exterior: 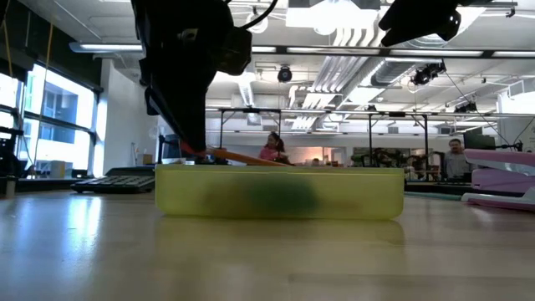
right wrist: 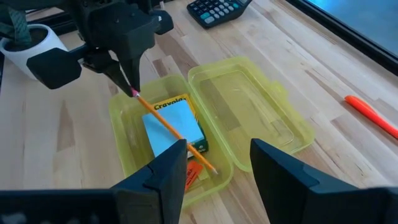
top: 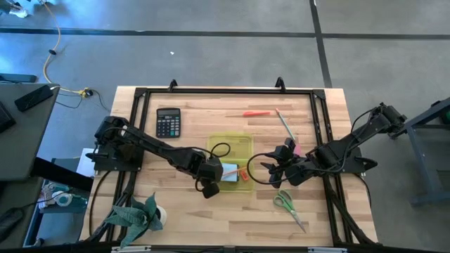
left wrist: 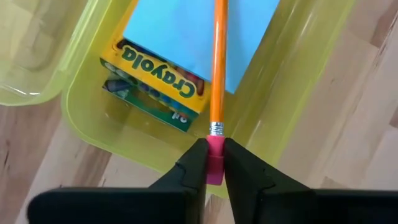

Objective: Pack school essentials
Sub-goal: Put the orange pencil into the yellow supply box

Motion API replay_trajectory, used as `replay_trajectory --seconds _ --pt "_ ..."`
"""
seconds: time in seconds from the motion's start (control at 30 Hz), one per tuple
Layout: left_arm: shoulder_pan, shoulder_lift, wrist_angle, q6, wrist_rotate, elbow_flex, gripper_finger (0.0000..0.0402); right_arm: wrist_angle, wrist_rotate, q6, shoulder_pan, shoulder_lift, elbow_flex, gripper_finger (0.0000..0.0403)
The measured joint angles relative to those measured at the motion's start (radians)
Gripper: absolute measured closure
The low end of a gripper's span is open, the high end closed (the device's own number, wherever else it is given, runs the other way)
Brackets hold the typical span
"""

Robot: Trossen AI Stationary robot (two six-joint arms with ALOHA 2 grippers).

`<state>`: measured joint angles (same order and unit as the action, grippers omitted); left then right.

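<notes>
my left pincer [left wrist: 213, 163] is pinched on the pink eraser end of an orange pencil [left wrist: 219, 62], just above the near wall of the translucent yellow-green case [top: 245, 143]. the pencil slants down from my grip across the light blue sticky-note pad [left wrist: 199, 31], and its far tip rests low near the opposite side of the case. the pad lies on top of the crayon box [left wrist: 158, 74], yellow with green lettering, flat on the case floor.

the pencil should be light and stiff, a thin wooden rod with a metal ferrule below the eraser. held only at the eraser it can pivot, and rubber gives a little, so i judge the grip fine for lowering but poor for pushing. if i let go here it ought to drop and settle across the pad. it may be long for the case, so lying it on a diagonal looks safest.

my right pincer [right wrist: 217, 165] hovers open just beside the case, holding nothing.

outside the case on the tabletop [top: 197, 218], the green-handled scissors [top: 288, 206] lie below my right pincer, an orange pen [top: 256, 113] lies well apart near the far edge, and a thin green pencil [top: 284, 125] lies close to it. the scissors would be heavier and best taken at the closed blades or pivot; the pen is smooth and may roll, so take it mid-barrel.
</notes>
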<state>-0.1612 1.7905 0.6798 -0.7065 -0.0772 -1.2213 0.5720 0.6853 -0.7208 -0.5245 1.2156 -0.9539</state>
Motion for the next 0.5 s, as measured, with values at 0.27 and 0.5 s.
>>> replay_trajectory --seconds 0.27,0.5 --pt "-0.002 0.000 0.000 -0.005 0.022 0.000 0.0314 0.000 0.000 0.005 0.000 0.000 0.000 0.0238" --pt "-0.002 0.000 -0.001 0.001 0.024 -0.001 0.0273 0.000 0.000 0.005 0.000 0.000 0.000 0.0238"
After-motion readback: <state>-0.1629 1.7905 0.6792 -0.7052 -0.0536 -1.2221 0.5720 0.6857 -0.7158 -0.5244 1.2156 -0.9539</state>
